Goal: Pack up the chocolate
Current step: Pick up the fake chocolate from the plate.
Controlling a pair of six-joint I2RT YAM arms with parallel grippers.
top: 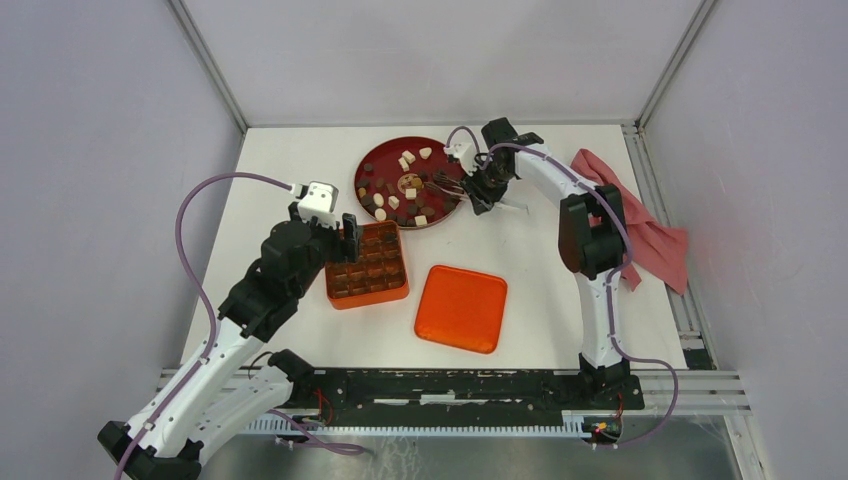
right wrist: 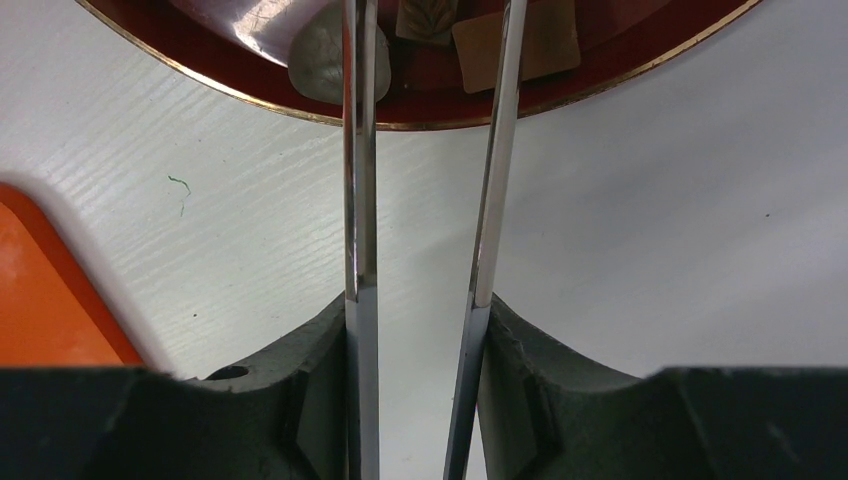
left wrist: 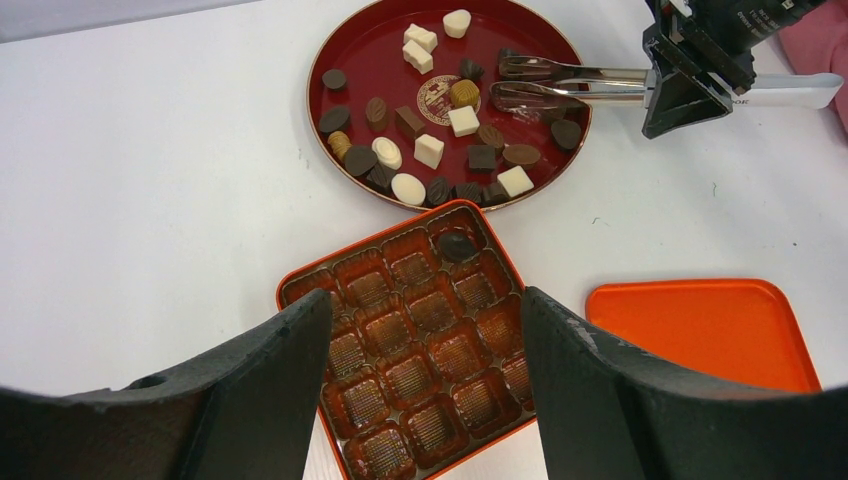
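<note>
**Two-arm packing station.** My right pincer (right wrist: 415,335) is clamped on slim bright-steel tongs (right wrist: 360,200), one finger pressing each blade. The long blades reach where my broad fingers would not fit: straight ahead of this pincer, over the round red plate (top: 385,160) with a gold rim. The small dark-brown and cream-white chocolate pieces (left wrist: 463,121) lie scattered on that plate, loosely enough to be taken singly.

My left pincer (left wrist: 425,305) has its jaws wide apart and grips nothing that I can see. It hangs high above the back left part of the square orange box (top: 370,298) with a brown compartmented liner. I judge it is too high there to steady the box.

One dark piece (left wrist: 457,246) sits in the row farthest ahead of the left pincer. The other compartments in view look unfilled, so packing has barely begun. The flat orange lid (top: 461,308) lies on the white bench (top: 290,160), right of the left pincer, leaving the box open. A crumpled pink cloth (top: 650,235) lies right of the right pincer.

**Not resolved.**
- The tong tips run off the upper edge of the right wrist view. In the left wrist view they lie among dark pieces, and I cannot tell whether one is pinched.
- My left fingers cover the box's side walls, so I cannot see those walls in full.
- The nearest compartments are cut off.
</note>
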